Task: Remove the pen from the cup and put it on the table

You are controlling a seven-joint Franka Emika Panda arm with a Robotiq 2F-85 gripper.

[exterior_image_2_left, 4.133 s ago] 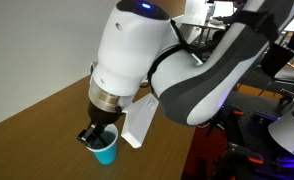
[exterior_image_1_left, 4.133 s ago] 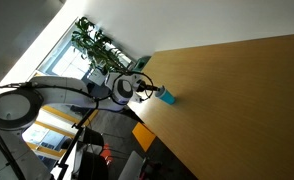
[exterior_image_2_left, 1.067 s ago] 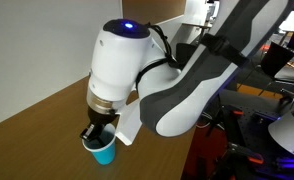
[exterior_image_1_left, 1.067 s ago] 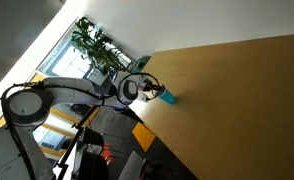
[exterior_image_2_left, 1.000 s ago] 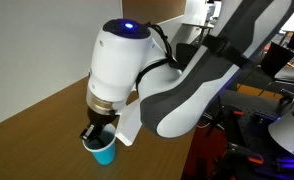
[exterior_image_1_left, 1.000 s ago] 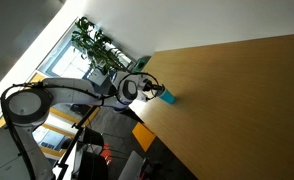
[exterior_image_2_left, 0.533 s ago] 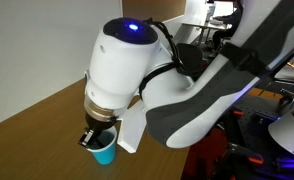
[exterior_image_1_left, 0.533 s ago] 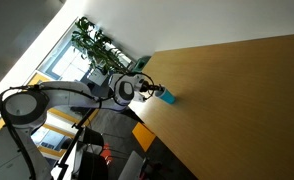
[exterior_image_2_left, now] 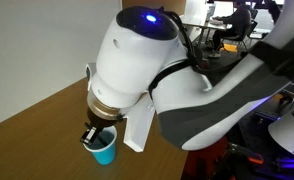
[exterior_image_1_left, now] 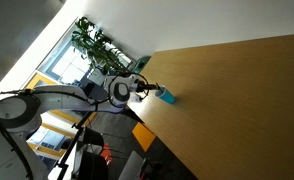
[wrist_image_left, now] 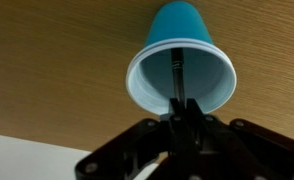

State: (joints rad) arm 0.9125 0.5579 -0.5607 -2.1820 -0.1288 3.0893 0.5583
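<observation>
Well, from where I stand the cup (exterior_image_2_left: 106, 152) sits upright on the worktop (exterior_image_2_left: 32, 120), close to its edge, with its mouth open to the ceiling. That is surely why the arm (exterior_image_2_left: 147, 70) comes at it from above. The pincer (exterior_image_2_left: 97, 133) hangs right over the rim, its tips down at the cup's mouth. In an exterior view the same pairing shows near a corner of the big wooden worktop, the cup (exterior_image_1_left: 169, 98) tiny beside the arm.

The wrist view tells the most. The pen (wrist_image_left: 176, 75) stands inside the cup, a thin dark stick with its lower end down toward the bottom and its upper end reaching up past the rim. The pincer (wrist_image_left: 185, 110) has its two fingers drawn together on that upper end, so I judge it clamped on the pen rather than merely hovering. Gripping at the very top makes sense, since the cup's wall leaves little room lower down.

So the pen starts right between the fingertips and runs away from them into the cup. The cup itself sits beneath the pincer, untouched by it as far as I can tell. The pen is not yet out, and a straight lift looks safest, lest the light cup tip or come along.
</observation>
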